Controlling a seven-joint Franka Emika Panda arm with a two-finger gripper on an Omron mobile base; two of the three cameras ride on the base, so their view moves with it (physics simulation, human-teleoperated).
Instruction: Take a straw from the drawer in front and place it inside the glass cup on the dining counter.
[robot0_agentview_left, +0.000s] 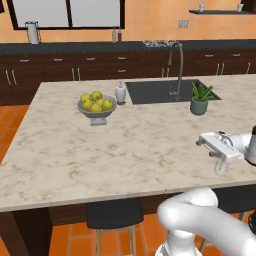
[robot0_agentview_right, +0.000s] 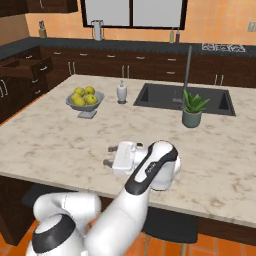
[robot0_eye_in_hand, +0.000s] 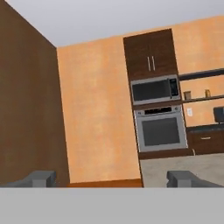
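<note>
A: Where's the pincer (robot0_agentview_right: 106, 156)?

B: Over the near part of the beige worktop (robot0_agentview_left: 75, 150), lying sideways, jaws spread wide with nothing between them. The hand view has its fingertips (robot0_eye_in_hand: 41, 178) far apart, facing an orange wall and a wall oven (robot0_eye_in_hand: 159, 130).

A: And the glass cup?

B: The left base view shows it (robot0_agentview_left: 220, 165) just beneath the hand; from the right, the arm covers it.

A: The drawer?

B: An open drawer (robot0_agentview_right: 27, 66) shows far left in the right base view. I can't make out any straw.

Dining counter (robot0_agentview_left: 75, 150) top looks like polished beige marble, base is dark wood. Faucet (robot0_agentview_left: 177, 65) is brushed metal (kinda satin), sink (robot0_agentview_right: 165, 97) matt dark, fruit bowl (robot0_agentview_left: 96, 109) glossy grey.
</note>
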